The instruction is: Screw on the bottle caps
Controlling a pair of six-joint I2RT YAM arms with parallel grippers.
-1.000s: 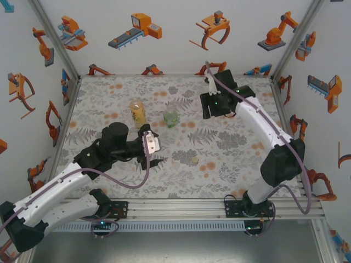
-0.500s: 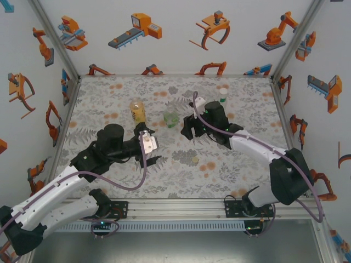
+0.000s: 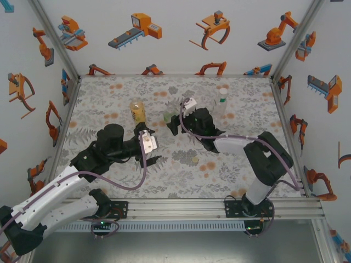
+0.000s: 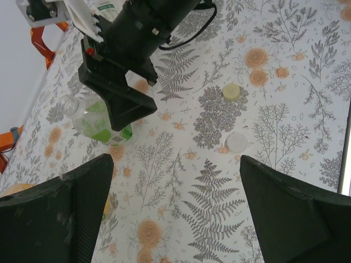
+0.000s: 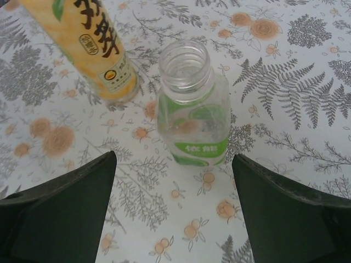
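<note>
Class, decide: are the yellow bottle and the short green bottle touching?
Apart. The right wrist view shows patterned tablecloth between the yellow bottle and the green bottle.

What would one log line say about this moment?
right gripper: open, facing green bottle | bottle: uncapped, not gripped | left gripper: open, empty | yellow-green cap, white cap: loose

Three bottles in all: one amber bottle [image 3: 137, 112], one short green-tinted bottle [image 5: 193, 109], one slim clear bottle [image 3: 221, 104]. Two loose caps: one yellow-green cap [image 4: 231, 91], one white cap [image 4: 237, 142]; possibly a third sitting atop the slim clear bottle, too small to tell for sure. Two grippers: left gripper [image 4: 175, 161], right gripper [image 5: 174, 159].
</note>
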